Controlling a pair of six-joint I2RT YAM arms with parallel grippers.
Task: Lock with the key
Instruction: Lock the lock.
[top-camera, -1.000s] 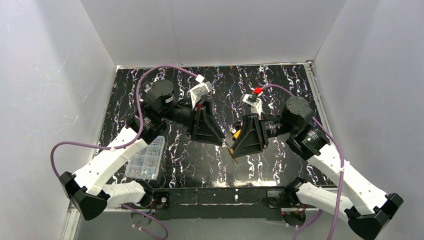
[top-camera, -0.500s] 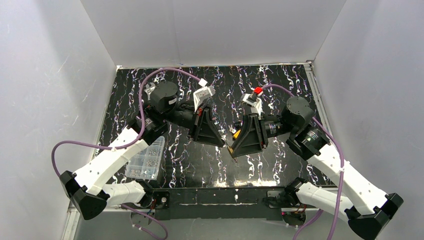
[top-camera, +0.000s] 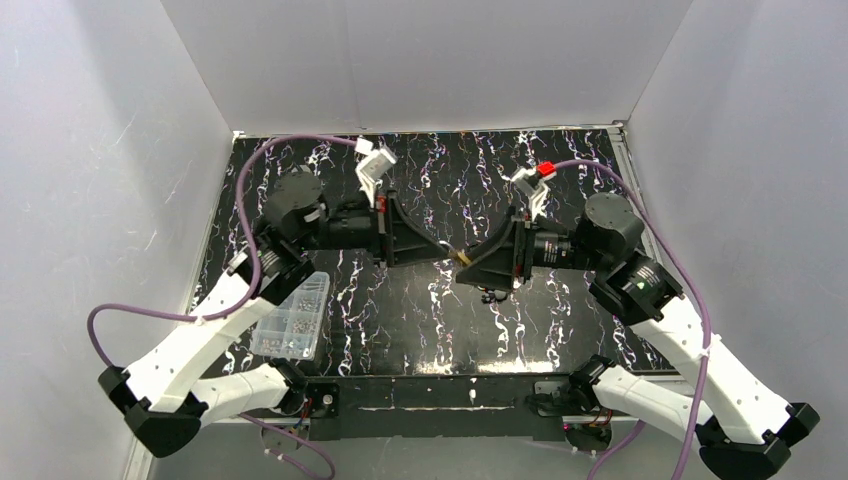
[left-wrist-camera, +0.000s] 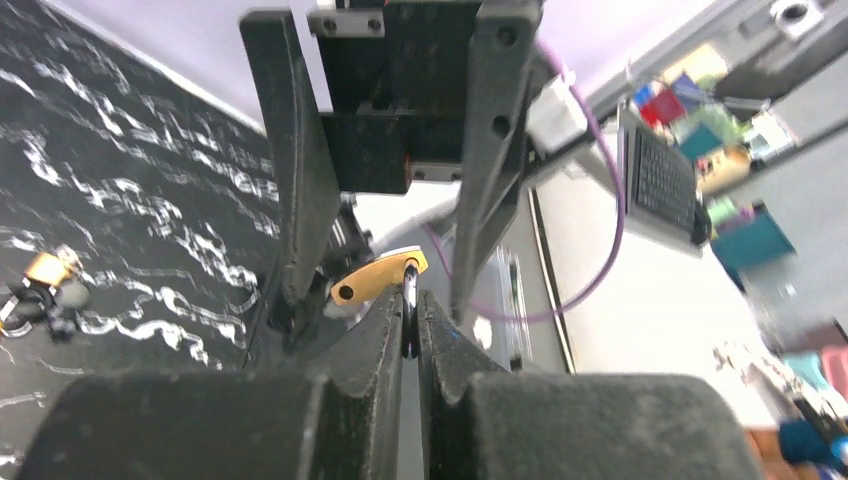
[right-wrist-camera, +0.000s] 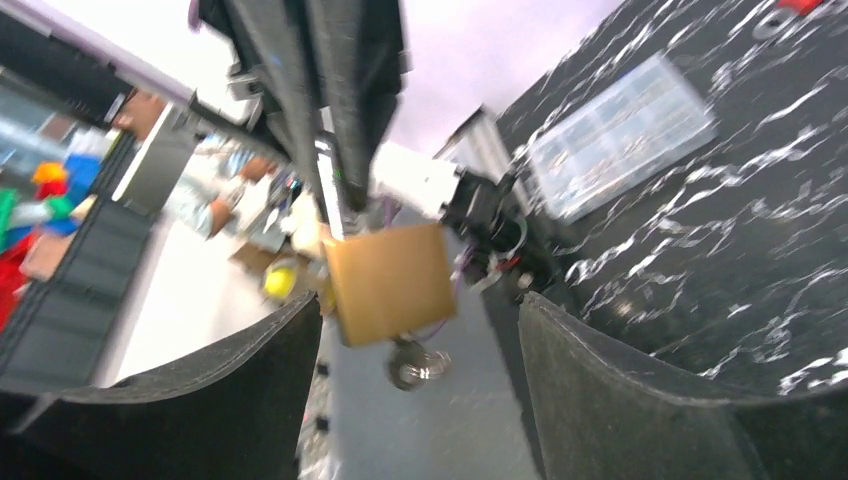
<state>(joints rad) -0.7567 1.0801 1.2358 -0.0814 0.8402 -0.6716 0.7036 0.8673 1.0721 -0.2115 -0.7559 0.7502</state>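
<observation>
A brass padlock (top-camera: 463, 257) hangs in the air between the two grippers over the middle of the table. My left gripper (left-wrist-camera: 411, 295) is shut on its thin metal shackle (left-wrist-camera: 410, 305), and the brass body (left-wrist-camera: 380, 275) sticks out just beyond the fingertips. My right gripper (right-wrist-camera: 420, 300) stands open with its fingers either side of the padlock (right-wrist-camera: 388, 282), not touching it. A dark round fitting on the floor shows behind the padlock body. In the top view the left gripper (top-camera: 443, 250) and right gripper (top-camera: 465, 268) meet tip to tip.
A clear plastic box of small parts (top-camera: 295, 318) lies on the black marbled table (top-camera: 400, 320) near the left arm. A small dark cluster with a brass piece (left-wrist-camera: 42, 280) lies on the table under the grippers. White walls enclose three sides.
The left gripper has shut on the padlock's shackle. The right gripper has opened and let go of the padlock. Both wrists have drawn back outward and levelled out.
</observation>
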